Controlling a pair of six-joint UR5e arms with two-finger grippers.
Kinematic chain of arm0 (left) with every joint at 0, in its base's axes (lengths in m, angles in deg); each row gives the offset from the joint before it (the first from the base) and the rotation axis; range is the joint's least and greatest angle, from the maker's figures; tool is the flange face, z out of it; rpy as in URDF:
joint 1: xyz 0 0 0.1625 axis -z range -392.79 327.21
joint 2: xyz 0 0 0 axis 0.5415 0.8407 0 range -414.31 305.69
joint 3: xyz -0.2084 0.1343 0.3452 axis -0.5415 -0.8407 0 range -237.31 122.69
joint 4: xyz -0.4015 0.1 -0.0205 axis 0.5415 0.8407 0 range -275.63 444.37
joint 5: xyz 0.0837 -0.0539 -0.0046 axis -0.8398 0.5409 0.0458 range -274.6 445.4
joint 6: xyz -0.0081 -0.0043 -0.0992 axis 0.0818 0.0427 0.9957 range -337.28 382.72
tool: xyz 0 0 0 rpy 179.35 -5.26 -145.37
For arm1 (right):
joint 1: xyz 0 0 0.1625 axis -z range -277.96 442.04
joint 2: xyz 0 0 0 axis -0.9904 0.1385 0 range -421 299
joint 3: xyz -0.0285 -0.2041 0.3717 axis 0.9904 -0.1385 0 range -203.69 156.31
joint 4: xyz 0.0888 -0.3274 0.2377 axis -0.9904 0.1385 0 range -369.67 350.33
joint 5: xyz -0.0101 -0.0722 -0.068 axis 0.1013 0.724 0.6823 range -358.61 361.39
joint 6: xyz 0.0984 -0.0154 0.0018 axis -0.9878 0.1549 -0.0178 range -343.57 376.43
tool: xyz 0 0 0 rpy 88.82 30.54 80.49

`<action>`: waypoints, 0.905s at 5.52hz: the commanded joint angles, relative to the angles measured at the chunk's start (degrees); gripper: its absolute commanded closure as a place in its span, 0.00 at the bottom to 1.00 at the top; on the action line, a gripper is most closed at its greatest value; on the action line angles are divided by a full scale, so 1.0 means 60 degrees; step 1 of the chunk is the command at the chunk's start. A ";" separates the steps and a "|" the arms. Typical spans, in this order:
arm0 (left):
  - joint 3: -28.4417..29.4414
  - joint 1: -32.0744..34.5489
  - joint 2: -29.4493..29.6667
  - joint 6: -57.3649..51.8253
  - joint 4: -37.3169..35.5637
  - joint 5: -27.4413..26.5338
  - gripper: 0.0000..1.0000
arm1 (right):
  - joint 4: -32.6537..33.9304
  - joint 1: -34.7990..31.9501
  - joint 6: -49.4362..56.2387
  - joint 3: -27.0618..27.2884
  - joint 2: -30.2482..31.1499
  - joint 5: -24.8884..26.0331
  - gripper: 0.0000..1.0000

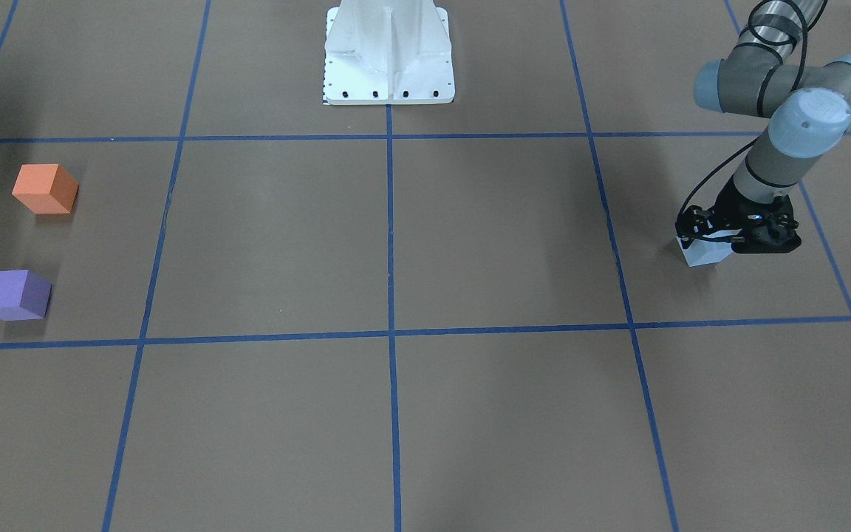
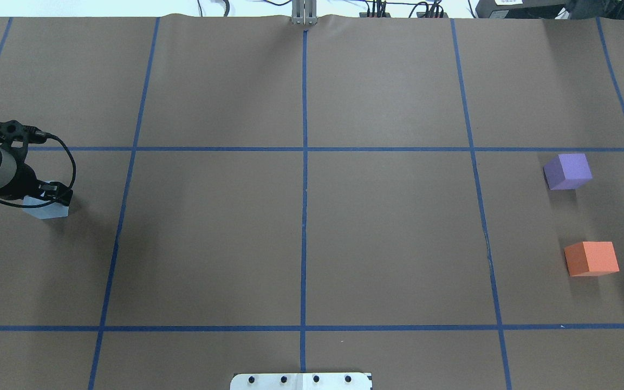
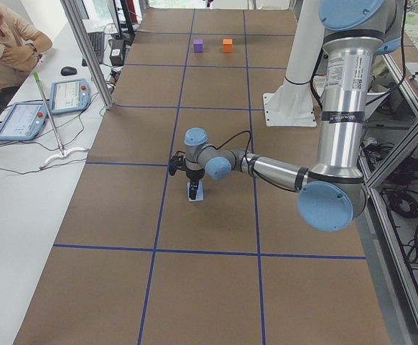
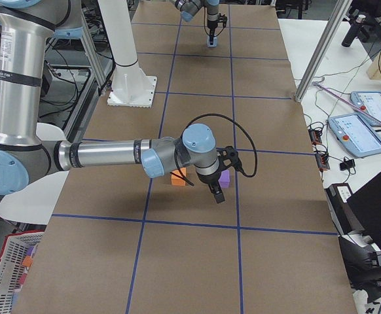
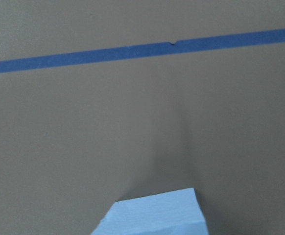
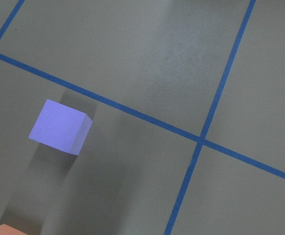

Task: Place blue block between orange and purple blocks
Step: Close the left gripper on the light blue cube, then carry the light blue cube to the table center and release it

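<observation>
The pale blue block (image 1: 708,256) stands on the brown table at the robot's far left. My left gripper (image 1: 713,242) is down on it with a finger on each side; it also shows in the overhead view (image 2: 46,196). The block's top fills the bottom of the left wrist view (image 5: 154,215). The orange block (image 2: 591,258) and the purple block (image 2: 567,171) sit apart at the far right, with a gap between them. My right gripper (image 4: 218,195) hovers above them; it shows only in the exterior right view, so I cannot tell whether it is open or shut.
Blue tape lines (image 2: 304,189) divide the table into squares. The robot's white base (image 1: 388,55) stands at the middle of the robot's edge of the table. An operator (image 3: 4,50) sits beside a side table with tablets.
</observation>
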 commanded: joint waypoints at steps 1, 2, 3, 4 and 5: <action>-0.0318 0.0008 0.0013 -0.0092 -0.0043 0.0057 0.83 | 0.0000 -0.0001 -0.0014 0.0000 -0.0005 0.0001 0.00; -0.1191 0.0023 0.0071 -0.0093 -0.0769 0.0304 0.84 | 0.0000 0.0014 -0.0015 0.0000 0.0010 0.0001 0.00; -0.2055 0.0038 0.1304 -0.0049 -0.2981 0.0307 0.84 | 0.0000 -0.0001 -0.0015 0.0000 -0.0005 -0.0014 0.00; -0.1977 0.0023 0.3405 0.0096 -0.4888 0.0350 0.82 | 0.0000 0.0014 -0.0015 0.0000 -0.0005 -0.0014 0.00; -0.1584 -0.0310 0.4832 0.0286 -0.5705 0.0423 0.82 | 0.0000 0.0014 -0.0029 0.0000 -0.0005 -0.0014 0.00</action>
